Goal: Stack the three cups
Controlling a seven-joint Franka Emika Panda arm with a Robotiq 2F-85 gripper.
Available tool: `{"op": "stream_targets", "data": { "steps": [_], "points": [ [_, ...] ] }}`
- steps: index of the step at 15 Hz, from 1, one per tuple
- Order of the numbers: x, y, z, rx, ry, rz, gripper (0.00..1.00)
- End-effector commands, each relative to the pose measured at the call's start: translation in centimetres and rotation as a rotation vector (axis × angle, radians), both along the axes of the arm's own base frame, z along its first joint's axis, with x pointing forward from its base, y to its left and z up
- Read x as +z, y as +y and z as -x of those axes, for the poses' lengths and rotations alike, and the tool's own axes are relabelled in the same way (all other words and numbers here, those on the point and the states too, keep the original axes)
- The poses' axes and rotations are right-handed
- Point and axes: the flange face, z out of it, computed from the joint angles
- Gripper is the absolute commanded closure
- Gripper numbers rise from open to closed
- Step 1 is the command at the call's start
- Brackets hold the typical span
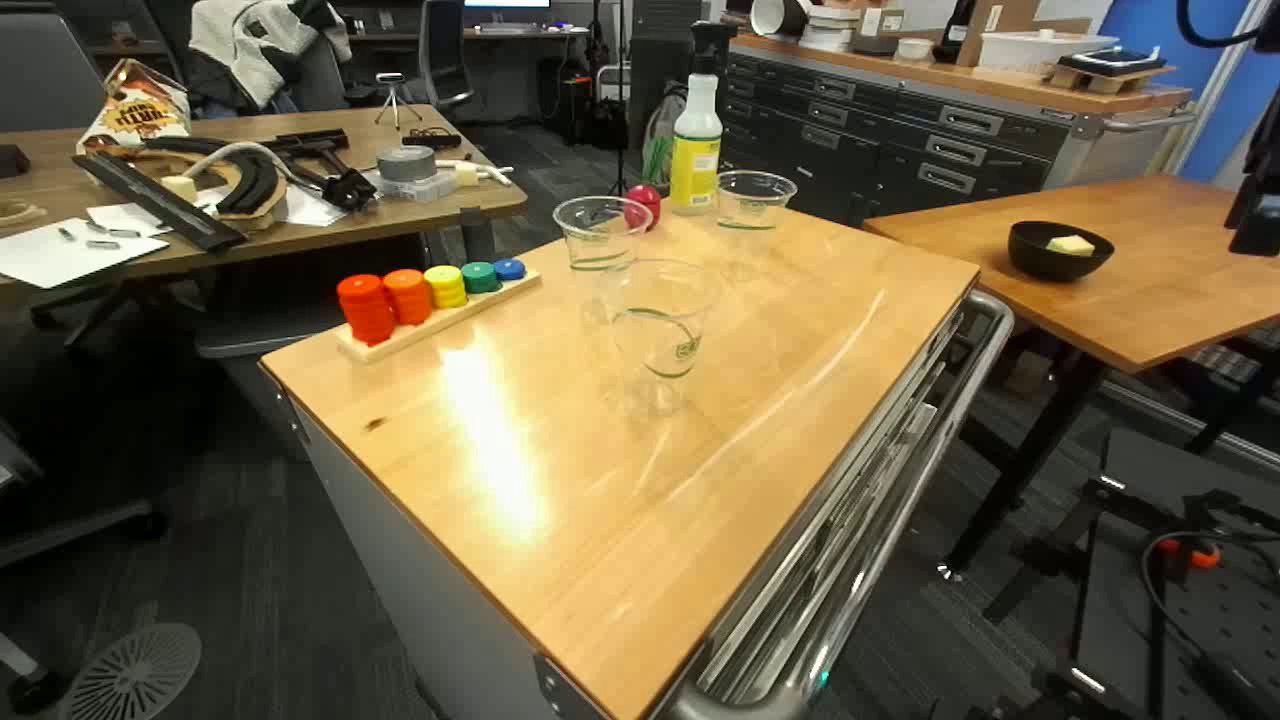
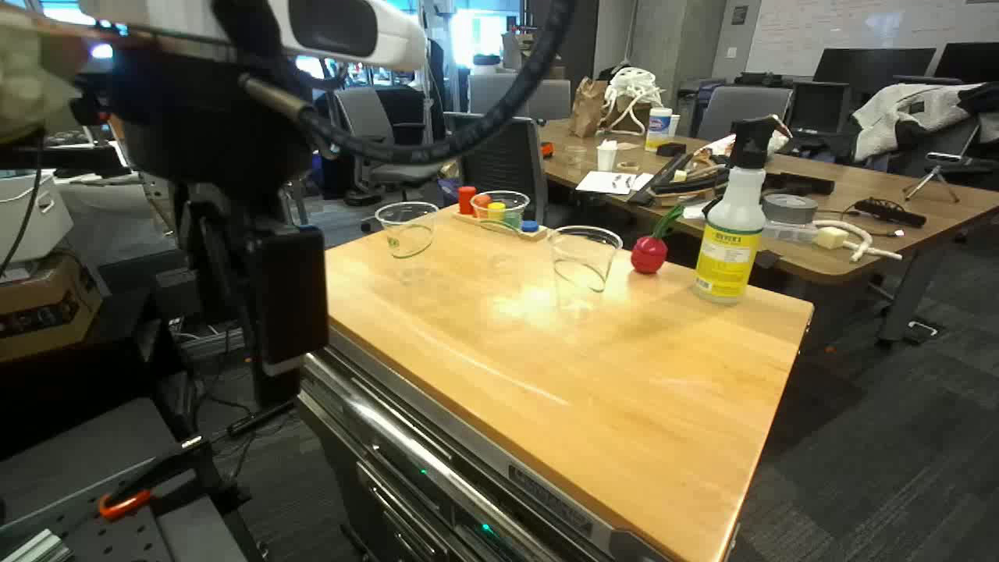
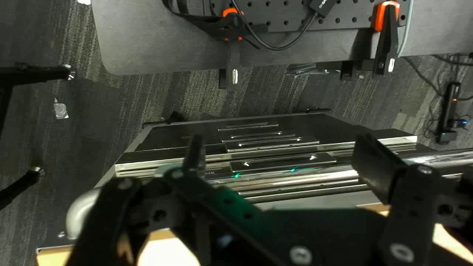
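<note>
Fingers [image 1: 1256, 225] cropped in an exterior view

On the tool cabinet [image 1: 560, 590], by the clock from the nearest cup [image 1: 655, 335] in an exterior view.
At eleven o'clock, second cup [image 1: 603, 240]; at one, third cup [image 1: 757, 203]; at twelve, spray bottle [image 1: 695, 165], with toy radish [image 1: 646, 204] between it and second cup; between nine and ten, stacking-ring board [image 1: 447, 318]; between two and three, on a separate table [image 1: 1130, 310], bowl [image 1: 1045, 265] with block [image 1: 1071, 245] inside.
</note>
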Motion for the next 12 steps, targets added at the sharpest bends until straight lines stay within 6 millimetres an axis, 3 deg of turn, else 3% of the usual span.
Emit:
{"op": "stream_targets", "data": {
  "steps": [1,8,12],
  "points": [
    [0.1,0.0,0.0,0.000,0.001,0.000,0.00],
    [0.1,0.0,0.0,0.000,0.000,0.000,0.00],
    [0.1,1.5,-3.4,-0.045,-0.030,0.017,0.00]
  ]
}}
